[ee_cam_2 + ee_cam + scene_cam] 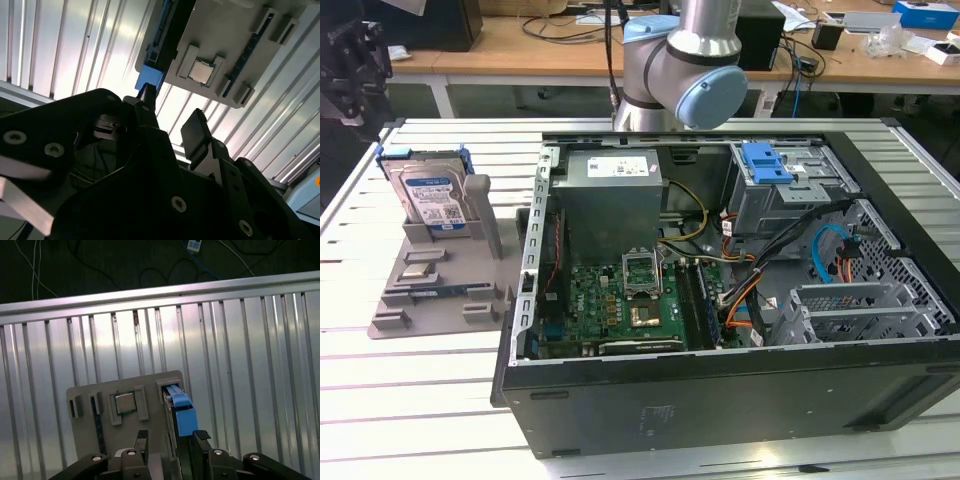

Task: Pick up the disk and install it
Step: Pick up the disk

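Blue-framed disk (433, 195) bottom hidden in grey stand (440, 270) | gripper (171, 439) spread, cropped

A ribbed metal table (420, 420) bears two things: a grey fixture (420, 305) toward the exterior view's left, and an open computer case (720, 410) just beside it toward the right. They may touch, though that is hard to judge.
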{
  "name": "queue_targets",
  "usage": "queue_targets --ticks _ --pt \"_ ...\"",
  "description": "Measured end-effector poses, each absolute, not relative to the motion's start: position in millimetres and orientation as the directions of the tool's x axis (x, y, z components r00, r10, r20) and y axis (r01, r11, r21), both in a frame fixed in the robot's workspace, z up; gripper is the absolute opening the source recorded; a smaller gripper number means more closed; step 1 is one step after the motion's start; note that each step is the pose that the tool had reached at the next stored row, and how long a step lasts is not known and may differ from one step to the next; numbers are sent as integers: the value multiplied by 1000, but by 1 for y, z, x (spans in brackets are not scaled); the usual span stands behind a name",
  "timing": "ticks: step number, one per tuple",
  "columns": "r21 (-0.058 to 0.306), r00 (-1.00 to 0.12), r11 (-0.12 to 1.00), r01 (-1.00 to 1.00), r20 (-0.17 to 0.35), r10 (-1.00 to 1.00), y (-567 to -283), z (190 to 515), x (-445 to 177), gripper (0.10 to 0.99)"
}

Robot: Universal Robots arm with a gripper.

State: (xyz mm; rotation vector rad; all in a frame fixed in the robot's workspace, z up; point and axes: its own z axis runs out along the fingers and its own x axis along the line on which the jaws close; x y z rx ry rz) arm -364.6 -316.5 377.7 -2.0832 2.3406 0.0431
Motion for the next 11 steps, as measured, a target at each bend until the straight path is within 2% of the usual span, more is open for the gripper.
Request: queue_targets --ticks 11 --pt "15 -100 100 -995 -24 -995 -289 378 -348 482"
